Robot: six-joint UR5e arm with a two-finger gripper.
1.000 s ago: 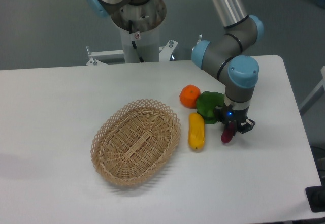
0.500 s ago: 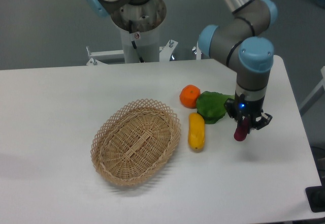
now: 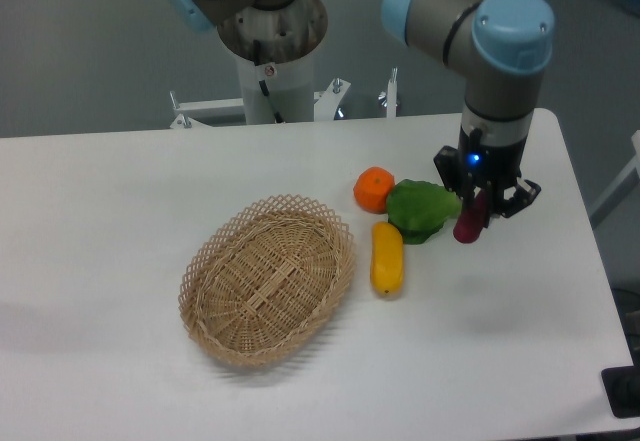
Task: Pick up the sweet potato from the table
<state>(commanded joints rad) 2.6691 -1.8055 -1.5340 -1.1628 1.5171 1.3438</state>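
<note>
The sweet potato (image 3: 469, 222) is a small slim magenta-purple vegetable. It hangs from my gripper (image 3: 482, 201), which is shut on its upper end. It is held clear above the white table (image 3: 120, 201), to the right of the green vegetable. The gripper points straight down under the grey and blue wrist. The potato's lower end sticks out below the fingers.
A green vegetable (image 3: 419, 209), a round orange fruit (image 3: 374, 189) and a yellow oblong vegetable (image 3: 387, 257) lie close together just left of the gripper. A woven wicker basket (image 3: 268, 278) sits left of them. The robot base (image 3: 272, 41) stands at the back.
The gripper has risen with the sweet potato in it, lifting it off the table and moving slightly right and back.
</note>
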